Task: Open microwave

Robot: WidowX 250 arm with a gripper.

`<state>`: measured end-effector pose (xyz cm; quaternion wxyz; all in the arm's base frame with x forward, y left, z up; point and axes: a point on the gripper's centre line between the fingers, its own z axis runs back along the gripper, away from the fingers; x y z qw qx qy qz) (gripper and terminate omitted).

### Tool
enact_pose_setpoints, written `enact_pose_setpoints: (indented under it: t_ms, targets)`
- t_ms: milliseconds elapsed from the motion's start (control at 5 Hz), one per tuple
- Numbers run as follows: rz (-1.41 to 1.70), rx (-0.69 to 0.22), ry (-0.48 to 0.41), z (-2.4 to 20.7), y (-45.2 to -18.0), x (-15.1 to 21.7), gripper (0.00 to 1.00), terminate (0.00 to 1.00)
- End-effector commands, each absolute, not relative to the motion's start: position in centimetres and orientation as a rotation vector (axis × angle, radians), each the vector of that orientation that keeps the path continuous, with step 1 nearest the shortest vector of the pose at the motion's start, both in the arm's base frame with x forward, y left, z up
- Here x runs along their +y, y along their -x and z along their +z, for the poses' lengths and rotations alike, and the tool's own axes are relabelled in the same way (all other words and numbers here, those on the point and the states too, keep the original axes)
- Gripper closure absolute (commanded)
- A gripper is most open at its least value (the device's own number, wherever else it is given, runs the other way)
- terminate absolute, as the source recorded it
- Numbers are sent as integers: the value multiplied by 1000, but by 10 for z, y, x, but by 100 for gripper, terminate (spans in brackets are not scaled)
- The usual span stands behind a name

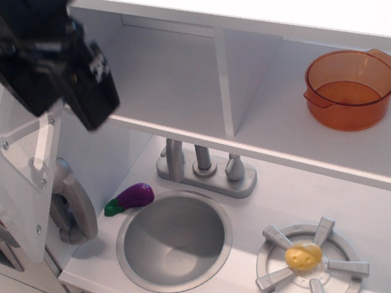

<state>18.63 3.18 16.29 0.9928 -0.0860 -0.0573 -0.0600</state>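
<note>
The microwave (161, 70) is the light-grey upper-left compartment, and its inside is open to view. Its door (16, 190) stands swung out to the left. I see the door's inner face and its clear window (29, 154). The door's handle and buttons are hidden. My black gripper (89, 107) hangs at the top left, in front of the door's upper edge and the compartment's left opening. Its fingers are seen end-on as one dark block, so I cannot tell whether they are open or shut. I cannot tell whether it touches the door.
A grey phone handset (72, 211) hangs just right of the door's lower part. A purple toy eggplant (135, 195) lies beside the round sink (173, 241), behind which stands the faucet (204, 164). An orange pot (352, 88) sits on the right shelf. A yellow piece (304, 255) lies on the burner.
</note>
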Motion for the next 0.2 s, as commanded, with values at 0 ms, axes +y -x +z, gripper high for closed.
enact_pose_setpoints:
  t_ms: [0]
  targets:
    - [-124, -139, 164, 185, -192, 39, 0, 100]
